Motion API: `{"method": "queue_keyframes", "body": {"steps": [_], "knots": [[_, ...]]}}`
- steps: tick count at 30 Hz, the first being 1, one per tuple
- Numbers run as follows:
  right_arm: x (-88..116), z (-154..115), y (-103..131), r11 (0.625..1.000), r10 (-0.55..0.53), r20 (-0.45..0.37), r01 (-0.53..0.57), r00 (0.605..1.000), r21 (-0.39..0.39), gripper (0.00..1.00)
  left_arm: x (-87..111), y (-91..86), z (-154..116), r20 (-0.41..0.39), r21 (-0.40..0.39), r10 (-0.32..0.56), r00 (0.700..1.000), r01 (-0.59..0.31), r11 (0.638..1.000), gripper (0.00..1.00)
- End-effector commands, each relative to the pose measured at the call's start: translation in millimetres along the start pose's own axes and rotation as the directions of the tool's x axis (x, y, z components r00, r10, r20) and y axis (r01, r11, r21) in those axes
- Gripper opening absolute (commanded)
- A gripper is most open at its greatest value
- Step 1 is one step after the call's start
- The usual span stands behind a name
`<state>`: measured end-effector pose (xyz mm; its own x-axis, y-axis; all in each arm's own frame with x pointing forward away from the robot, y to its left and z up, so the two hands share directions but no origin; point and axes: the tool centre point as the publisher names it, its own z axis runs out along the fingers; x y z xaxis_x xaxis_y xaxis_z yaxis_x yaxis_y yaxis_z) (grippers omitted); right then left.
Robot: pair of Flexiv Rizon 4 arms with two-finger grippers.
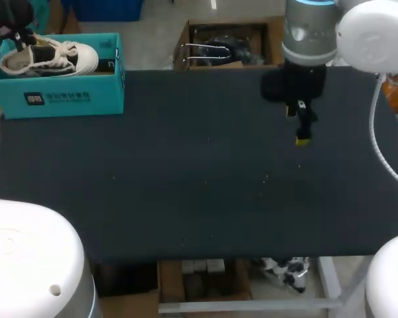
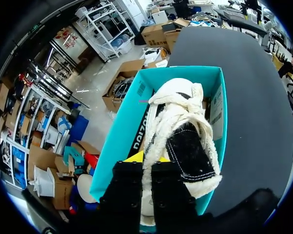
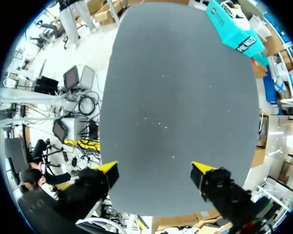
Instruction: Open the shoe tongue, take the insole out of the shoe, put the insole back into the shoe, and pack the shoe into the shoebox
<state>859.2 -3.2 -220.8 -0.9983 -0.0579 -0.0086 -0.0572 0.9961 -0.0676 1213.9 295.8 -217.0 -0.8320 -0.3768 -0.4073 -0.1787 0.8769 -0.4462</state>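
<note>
A teal shoebox [image 1: 60, 96] stands at the table's far left corner. In it lies a white shoe [image 1: 50, 58] with dark trim and white laces, its toe pointing right. My left gripper [image 1: 14, 36] is over the box's left end, at the shoe's heel. In the left wrist view the gripper [image 2: 146, 157] is shut on the fleecy collar of the shoe [image 2: 180, 112], inside the box [image 2: 122, 126]. My right gripper [image 1: 303, 132] hangs over the table's far right part. Its fingers are spread wide, and the gripper [image 3: 156, 170] holds nothing. The insole is not visible.
The dark table top [image 1: 199, 179] stretches between the two arms, with small pale specks on it. The shoebox [image 3: 234, 27] lies far to the left of the right gripper. A white cable [image 1: 385, 152] hangs along my right arm near the table's right edge.
</note>
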Motion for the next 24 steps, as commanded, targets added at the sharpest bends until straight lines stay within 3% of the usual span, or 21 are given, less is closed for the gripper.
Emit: {"method": "queue_keyframes", "body": {"steps": [1, 10, 16, 18, 24], "knots": [[0, -1, 0, 1.0, 0.001, -0.002, -0.001, 1.0, 0.003, 1.0, -10.8, 1.0, 34, -0.046, -0.018, -0.004, 0.999, 0.003, 1.0, 0.0], [0, -1, 0, 1.0, 0.001, -0.002, -0.001, 1.0, 0.003, 1.0, 6.0, 11.7, 74, -0.177, -0.086, 0.005, 0.984, -0.02, 0.996, 0.0], [0, -1, 0, 1.0, 0.001, -0.002, -0.001, 1.0, 0.003, 1.0, 9.9, 14.4, 97, -0.182, -0.147, -0.024, 0.983, -0.003, 0.989, 0.0], [0, -1, 0, 1.0, 0.001, -0.002, -0.001, 1.0, 0.003, 1.0, 8.1, 15.0, 95, -0.173, -0.143, -0.041, 0.984, 0.016, 0.99, 1.0], [0, -1, 0, 1.0, 0.001, -0.002, -0.001, 1.0, 0.003, 1.0, 8.9, 2.0, 65, -0.14, -0.125, -0.031, 0.99, 0.013, 0.992, 1.0]]}}
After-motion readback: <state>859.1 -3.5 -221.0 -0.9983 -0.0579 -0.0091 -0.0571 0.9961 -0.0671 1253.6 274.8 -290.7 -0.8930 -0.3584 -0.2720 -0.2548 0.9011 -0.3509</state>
